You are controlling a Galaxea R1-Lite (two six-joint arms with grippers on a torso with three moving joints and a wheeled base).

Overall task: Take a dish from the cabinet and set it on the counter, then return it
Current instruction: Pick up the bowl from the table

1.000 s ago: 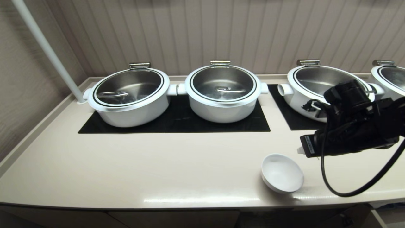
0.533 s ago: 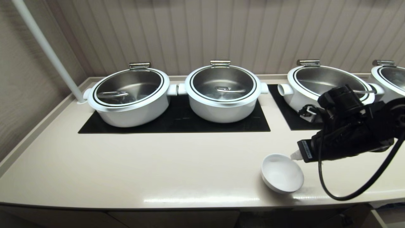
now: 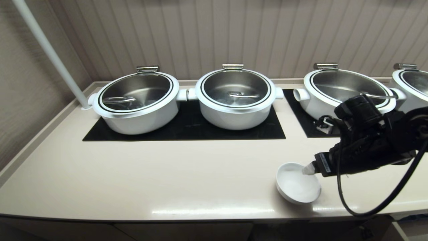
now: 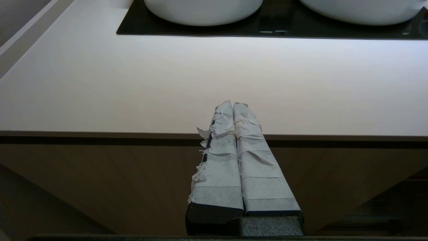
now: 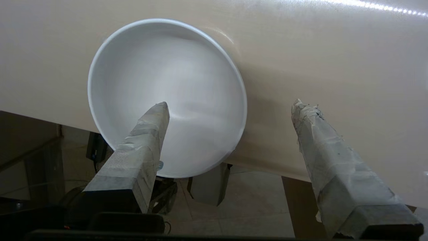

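Our right gripper (image 5: 230, 103) has its taped fingers (image 5: 140, 147) spread wide, nothing held: one finger sits over the inside of the dish (image 5: 167, 83), the other outside it over bare counter (image 5: 334, 50), so the near rim wall falls between them. From the head view the gripper (image 3: 309, 169) comes in low from the right, tip just over the dish's (image 3: 296, 184) right rim; we can't tell if a finger touches the glaze. The dish stands upright on the counter (image 3: 167, 174) near the front edge, at the right, well apart from the pots (image 3: 234, 100) on the black panels (image 3: 187, 130) behind. Our left gripper (image 4: 234, 110) is parked below the counter front with its fingers pressed together, empty. Our read: the dish is set down and we're lining up to re-grasp for the return to the cabinet, which isn't clearly in view. Handling call: small glazed ceramic, rigid, light, slick, and it'll chip if dropped or knocked on the counter edge. Best hold is a rim pinch, one finger inside and one outside, seated deep on the wall so it doesn't pivot or slide off the tape. Close gently, since an off-centre squeeze could skate the dish toward the edge. Lift straight and keep it level.
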